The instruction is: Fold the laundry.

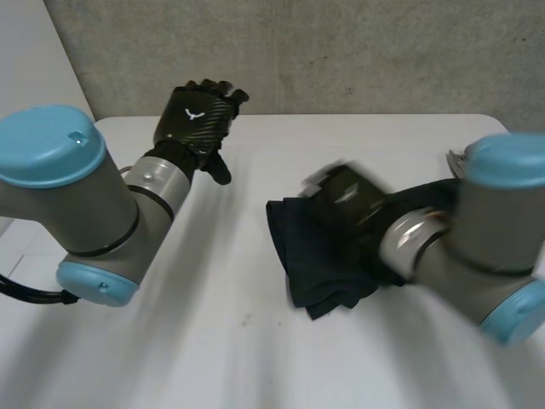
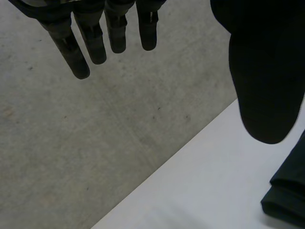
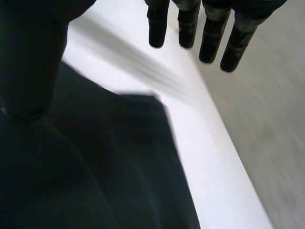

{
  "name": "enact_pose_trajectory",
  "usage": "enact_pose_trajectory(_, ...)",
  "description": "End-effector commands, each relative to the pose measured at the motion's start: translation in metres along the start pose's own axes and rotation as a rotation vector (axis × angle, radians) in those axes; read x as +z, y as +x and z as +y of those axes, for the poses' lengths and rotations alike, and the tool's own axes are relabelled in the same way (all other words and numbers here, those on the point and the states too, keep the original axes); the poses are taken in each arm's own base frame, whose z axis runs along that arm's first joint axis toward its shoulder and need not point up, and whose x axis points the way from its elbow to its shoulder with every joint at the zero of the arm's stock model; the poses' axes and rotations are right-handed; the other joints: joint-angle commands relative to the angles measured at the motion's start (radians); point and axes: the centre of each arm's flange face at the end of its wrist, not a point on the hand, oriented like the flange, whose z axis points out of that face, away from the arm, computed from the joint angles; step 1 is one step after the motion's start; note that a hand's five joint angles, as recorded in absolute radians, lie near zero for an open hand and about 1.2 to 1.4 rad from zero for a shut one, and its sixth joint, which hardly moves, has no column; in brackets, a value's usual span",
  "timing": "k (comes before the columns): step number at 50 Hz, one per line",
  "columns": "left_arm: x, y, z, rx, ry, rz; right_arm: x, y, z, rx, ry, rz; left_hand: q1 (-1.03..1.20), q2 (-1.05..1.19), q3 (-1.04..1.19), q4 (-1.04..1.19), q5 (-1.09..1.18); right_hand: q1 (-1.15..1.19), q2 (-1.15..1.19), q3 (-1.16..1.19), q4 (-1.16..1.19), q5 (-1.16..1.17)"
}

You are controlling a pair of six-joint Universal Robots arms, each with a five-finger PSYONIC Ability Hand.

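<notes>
On the white worktop [image 1: 255, 358] lay a dark cloth [image 1: 319, 273], folded and fairly flat, with layered folds along its near edge. Over the cloth's far side hung the right hand [image 1: 345, 198], blurred in the head view, its arm reaching in from the cloth's right. In the right wrist view that hand was open. Its fingers [image 3: 188, 28] were straight and slightly spread, pointing past the cloth's edge over bare worktop. Its thumb [image 3: 28, 62] stood apart from them above the cloth, and nothing was pinched between them. Whether the palm touched the cloth could not be told. Well to the left of the cloth, and farther back, the left hand [image 1: 194, 119] was raised off the worktop near the grey wall [image 1: 341, 51], holding nothing. It too was open: the left wrist view showed its straight fingers [image 2: 95, 45] side by side and its thumb held wide of them. A folded corner of the cloth lay on the worktop past that thumb, apart from the hand.
</notes>
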Motion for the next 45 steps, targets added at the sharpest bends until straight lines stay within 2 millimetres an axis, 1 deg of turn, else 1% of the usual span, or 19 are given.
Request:
enact_pose_trajectory(1,-0.009,0.027,0.005,-0.009,-0.021,0.069,-0.047,0.140,0.083,0.580,-0.151,0.531,-0.048,-0.029,-0.034,-0.054,-0.033,-0.031,-0.058,-0.053,-0.062,-0.076)
enact_pose_trajectory(2,-0.010,0.029,0.007,-0.009,-0.028,0.073,-0.052,0.143,0.093,0.594,-0.169,0.539,-0.048,-0.029,-0.034,-0.054,-0.033,-0.011,-0.037,-0.032,-0.042,-0.055)
enact_pose_trajectory(3,-0.012,0.029,0.009,-0.009,-0.035,0.075,-0.061,0.146,0.112,0.601,-0.203,0.535,-0.048,-0.029,-0.034,-0.054,-0.033,0.033,0.007,0.012,0.002,-0.012)
enact_pose_trajectory(5,-0.015,0.032,0.015,-0.006,-0.052,0.083,-0.070,0.147,0.129,0.585,-0.235,0.521,-0.048,-0.029,-0.034,-0.054,-0.033,0.072,0.045,0.050,0.041,0.027)
enact_pose_trajectory(6,-0.016,0.032,0.017,-0.008,-0.058,0.085,-0.072,0.146,0.136,0.569,-0.251,0.508,-0.048,-0.029,-0.034,-0.054,-0.033,0.089,0.063,0.068,0.058,0.044)
enact_pose_trajectory(7,-0.016,0.032,0.018,-0.009,-0.061,0.086,-0.077,0.140,0.150,0.544,-0.286,0.470,-0.048,-0.029,-0.034,-0.054,-0.033,0.119,0.092,0.097,0.088,0.074)
enact_pose_trajectory(11,-0.017,0.034,0.022,-0.008,-0.074,0.091,-0.081,0.128,0.178,0.483,-0.360,0.420,-0.048,-0.029,-0.034,-0.054,-0.033,0.151,0.124,0.129,0.120,0.106)
enact_pose_trajectory(15,-0.017,0.035,0.028,-0.008,-0.087,0.094,-0.080,0.128,0.191,0.438,-0.376,0.431,-0.048,-0.029,-0.034,-0.054,-0.033,0.245,0.218,0.223,0.214,0.200)
enact_pose_trajectory(24,-0.016,0.037,0.032,-0.008,-0.098,0.097,-0.070,0.122,0.209,0.445,-0.370,0.423,-0.048,-0.029,-0.034,-0.054,-0.033,0.353,0.327,0.332,0.322,0.309)
enact_pose_trajectory(25,-0.016,0.037,0.032,-0.008,-0.099,0.097,-0.069,0.121,0.211,0.445,-0.373,0.420,-0.048,-0.029,-0.034,-0.054,-0.033,0.377,0.350,0.355,0.346,0.332)
enact_pose_trajectory(26,-0.016,0.037,0.033,-0.008,-0.101,0.097,-0.067,0.120,0.213,0.436,-0.377,0.416,-0.048,-0.029,-0.034,-0.054,-0.033,0.485,0.458,0.463,0.454,0.440)
enact_pose_trajectory(29,-0.016,0.037,0.033,-0.008,-0.102,0.098,-0.066,0.121,0.215,0.436,-0.376,0.417,-0.048,-0.029,-0.034,-0.054,-0.033,0.872,0.845,0.850,0.841,0.827)
enact_pose_trajectory(30,-0.016,0.037,0.033,-0.008,-0.102,0.098,-0.066,0.123,0.215,0.430,-0.374,0.424,-0.048,-0.029,-0.034,-0.054,-0.033,1.177,1.151,1.156,1.146,1.133)
enact_pose_trajectory(36,-0.018,0.036,0.031,-0.008,-0.098,0.095,-0.071,0.134,0.211,0.381,-0.370,0.491,-0.048,-0.029,-0.034,-0.054,-0.033,1.181,1.154,1.159,1.150,1.136)
enact_pose_trajectory(37,-0.018,0.036,0.030,-0.006,-0.098,0.095,-0.075,0.144,0.203,0.351,-0.366,0.526,-0.048,-0.029,-0.034,-0.054,-0.033,1.181,1.154,1.159,1.150,1.136)
enact_pose_trajectory(39,-0.019,0.036,0.029,-0.006,-0.098,0.097,-0.078,0.150,0.191,0.316,-0.354,0.546,-0.048,-0.029,-0.034,-0.054,-0.033,1.181,1.154,1.159,1.150,1.136)
enact_pose_trajectory(41,-0.021,0.035,0.028,-0.006,-0.098,0.095,-0.079,0.153,0.172,0.251,-0.338,0.550,-0.048,-0.029,-0.034,-0.054,-0.033,1.181,1.154,1.159,1.150,1.136)
enact_pose_trajectory(43,-0.021,0.034,0.026,-0.005,-0.091,0.092,-0.076,0.151,0.158,0.203,-0.325,0.527,-0.048,-0.029,-0.034,-0.054,-0.033,1.181,1.154,1.159,1.150,1.136)
enact_pose_trajectory(45,-0.023,0.031,0.021,-0.005,-0.080,0.087,-0.067,0.140,0.134,0.119,-0.296,0.471,-0.048,-0.029,-0.034,-0.054,-0.033,1.181,1.154,1.159,1.150,1.136)
